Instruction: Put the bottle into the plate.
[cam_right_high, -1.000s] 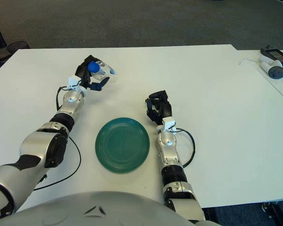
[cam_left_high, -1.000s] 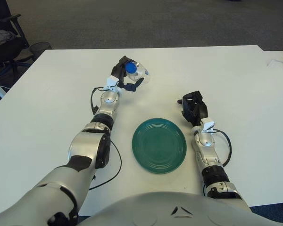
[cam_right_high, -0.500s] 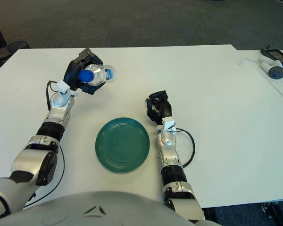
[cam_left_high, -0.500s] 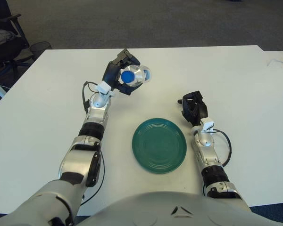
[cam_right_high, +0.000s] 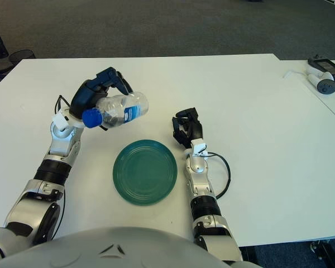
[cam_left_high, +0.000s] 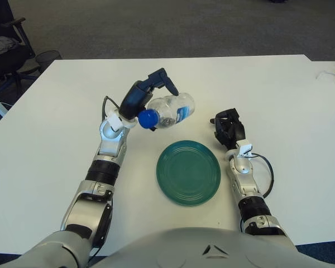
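A white table carries a green plate — and, at its far right corner, a small grey device.

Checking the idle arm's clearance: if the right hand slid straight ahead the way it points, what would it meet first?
Nothing visible: ahead of the right hand lies only bare table up to its far edge, though depth is uncertain.

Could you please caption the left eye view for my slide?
Left hand holds the bottle sideways beyond the green plate; right hand idle beside it.

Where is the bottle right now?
The bottle is held on its side in the left hand, above the table beyond the green plate's left rim.
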Controlling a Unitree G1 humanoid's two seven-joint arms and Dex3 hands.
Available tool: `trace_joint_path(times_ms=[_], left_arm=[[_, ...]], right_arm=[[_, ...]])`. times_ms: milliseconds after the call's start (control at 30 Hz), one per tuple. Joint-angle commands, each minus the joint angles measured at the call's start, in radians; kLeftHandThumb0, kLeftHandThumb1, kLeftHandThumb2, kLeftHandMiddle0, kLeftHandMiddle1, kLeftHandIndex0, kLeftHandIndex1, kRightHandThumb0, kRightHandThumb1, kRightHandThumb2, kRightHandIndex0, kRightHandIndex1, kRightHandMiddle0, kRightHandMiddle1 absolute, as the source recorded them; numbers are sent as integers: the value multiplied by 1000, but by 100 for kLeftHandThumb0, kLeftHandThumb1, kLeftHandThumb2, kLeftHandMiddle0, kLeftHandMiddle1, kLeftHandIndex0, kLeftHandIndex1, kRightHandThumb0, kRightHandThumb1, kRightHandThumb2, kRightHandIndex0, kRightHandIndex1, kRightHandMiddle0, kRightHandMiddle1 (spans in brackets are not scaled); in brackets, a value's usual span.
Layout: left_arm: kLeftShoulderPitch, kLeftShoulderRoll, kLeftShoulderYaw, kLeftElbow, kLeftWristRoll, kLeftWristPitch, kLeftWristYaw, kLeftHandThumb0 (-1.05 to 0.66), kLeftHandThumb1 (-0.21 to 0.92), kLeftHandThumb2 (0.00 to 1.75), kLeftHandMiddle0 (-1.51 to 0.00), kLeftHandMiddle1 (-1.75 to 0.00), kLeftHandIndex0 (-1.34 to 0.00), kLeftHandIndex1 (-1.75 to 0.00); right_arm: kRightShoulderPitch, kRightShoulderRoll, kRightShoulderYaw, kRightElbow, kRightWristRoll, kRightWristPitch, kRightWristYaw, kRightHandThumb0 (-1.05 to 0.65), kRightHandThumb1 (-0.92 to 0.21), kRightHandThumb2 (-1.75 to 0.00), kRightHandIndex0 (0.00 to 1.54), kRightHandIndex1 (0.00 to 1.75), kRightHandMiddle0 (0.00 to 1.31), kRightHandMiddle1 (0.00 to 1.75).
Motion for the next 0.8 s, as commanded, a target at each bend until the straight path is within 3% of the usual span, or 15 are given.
trace_joint_path(times_ms=[0,400,667,767], left_arm=[[13,38,-14,-13,-12,-14,-48,-8,34,125,-120,-175,-100,-175],[15,61,-63,-20,-34,32,-152,-9,41,118,-117,-175,-95,-175],[16,27,-101,91,112,-97,-117,-10,43,116,-115,-175,-92,-175],[-50,0,-104,233,263,-206,-38,-10,41,116,-116,-175,-94,-175]], right_arm=[[118,25,18,105,6,146,16,-35,-92,-51,36,111,20,175],[123,24,19,99,2,147,11,-35,-91,-53,35,110,21,175],[132,38,24,81,-16,146,-28,-35,-87,-59,32,106,22,175],[135,46,22,74,-7,149,-36,-35,-87,-58,30,109,22,175]])
